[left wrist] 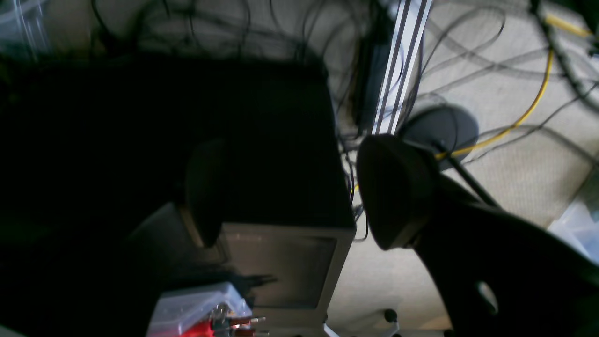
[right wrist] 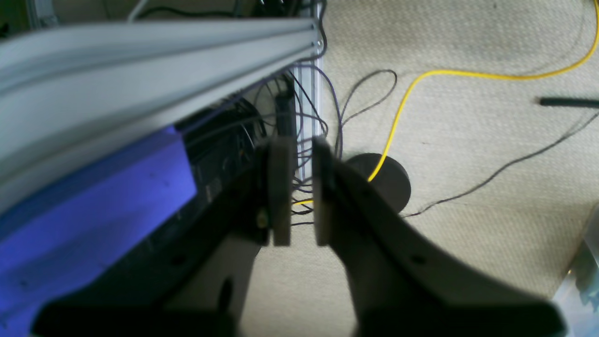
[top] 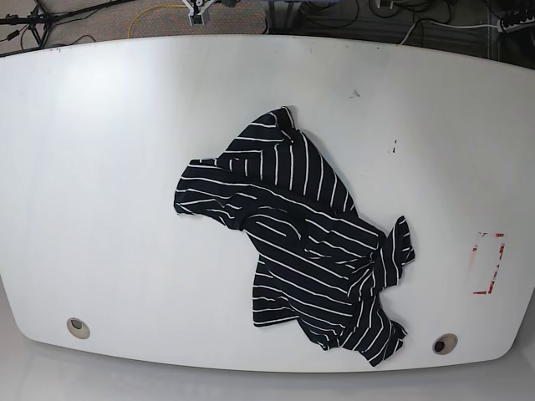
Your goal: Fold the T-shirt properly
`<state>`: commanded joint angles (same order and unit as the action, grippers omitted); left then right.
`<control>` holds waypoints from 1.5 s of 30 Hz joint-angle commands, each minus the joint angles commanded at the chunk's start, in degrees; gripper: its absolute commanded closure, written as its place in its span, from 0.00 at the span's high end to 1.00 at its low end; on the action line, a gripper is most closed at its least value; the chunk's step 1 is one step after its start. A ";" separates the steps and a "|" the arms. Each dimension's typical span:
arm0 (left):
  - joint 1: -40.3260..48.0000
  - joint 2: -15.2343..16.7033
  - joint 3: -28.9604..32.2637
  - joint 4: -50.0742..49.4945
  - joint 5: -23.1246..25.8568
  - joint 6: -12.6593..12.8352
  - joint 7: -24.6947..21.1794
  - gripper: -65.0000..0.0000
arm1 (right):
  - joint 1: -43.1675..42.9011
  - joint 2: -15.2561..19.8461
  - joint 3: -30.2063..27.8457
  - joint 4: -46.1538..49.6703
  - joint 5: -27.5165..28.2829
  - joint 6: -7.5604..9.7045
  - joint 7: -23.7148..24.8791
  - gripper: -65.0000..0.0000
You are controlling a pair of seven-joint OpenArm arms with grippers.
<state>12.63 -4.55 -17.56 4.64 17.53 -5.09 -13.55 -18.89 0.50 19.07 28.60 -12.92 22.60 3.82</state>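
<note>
Crumpled T-shirt, white table, no legible writing

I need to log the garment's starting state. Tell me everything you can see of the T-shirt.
The T-shirt is soft dark fabric with thin white stripes. It lies crumpled and unfolded on the white table, slightly right of centre, stretching diagonally from upper left to lower right, with a bunched, twisted part at its right edge. Only the table touches it; no claw is near it.

The left gripper is wide open, with its two dark fingers far apart and nothing between them. The right gripper has its two flat pads close together with a thin gap, holding nothing. No arm shows in the base view.
</note>
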 joint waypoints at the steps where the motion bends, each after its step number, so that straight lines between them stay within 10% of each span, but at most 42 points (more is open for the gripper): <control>1: 0.10 0.02 -0.07 0.05 -0.04 0.10 0.02 0.63 | 0.05 0.00 0.01 0.04 -0.05 -0.05 0.08 0.12; 14: 1.84 0.28 -0.16 7.90 -0.85 3.44 1.89 0.64 | 1.39 -0.07 0.21 -0.04 -0.48 0.12 -0.55 0.12; 45: 0.52 0.27 -0.08 4.85 -0.70 0.75 1.72 0.66 | 2.06 0.63 -0.90 -0.67 0.04 0.34 -0.75 0.08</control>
<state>13.15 -4.28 -17.64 9.49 16.83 -4.34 -11.82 -16.82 1.13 18.17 27.93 -12.88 22.94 3.07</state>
